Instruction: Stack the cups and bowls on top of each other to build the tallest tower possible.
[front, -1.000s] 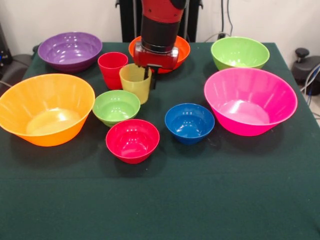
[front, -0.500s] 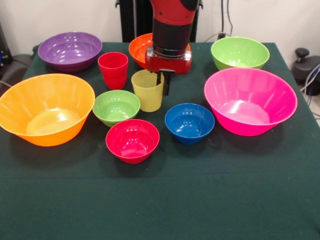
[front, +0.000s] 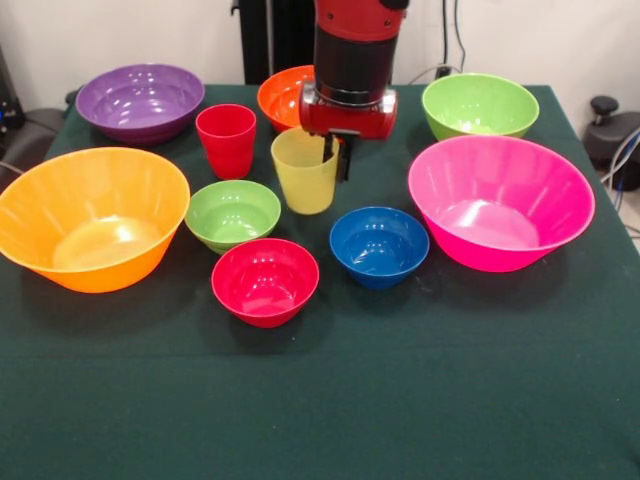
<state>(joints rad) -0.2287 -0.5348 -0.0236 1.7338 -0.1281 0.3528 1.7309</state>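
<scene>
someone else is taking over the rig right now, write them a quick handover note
Gripper: shut on the rim of the translucent yellow ribbed plastic cup, one finger inside and one outside, the cup upright and apparently lifted.
Red ribbed plastic cup stands upright beside it, untouched.
Small blue bowl, small red bowl and small green bowl sit separately on the dark green tablecloth.
Purple bowl, medium orange bowl, medium green bowl, large orange-yellow bowl and large pink bowl ring them.
Done: nothing stacked.
Left: the whole tower.

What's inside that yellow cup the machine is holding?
One of the jaws dips inside the yellow cup at its rim, the other outside. Nothing else shows through its wall; the bottom is hard to see.
</scene>
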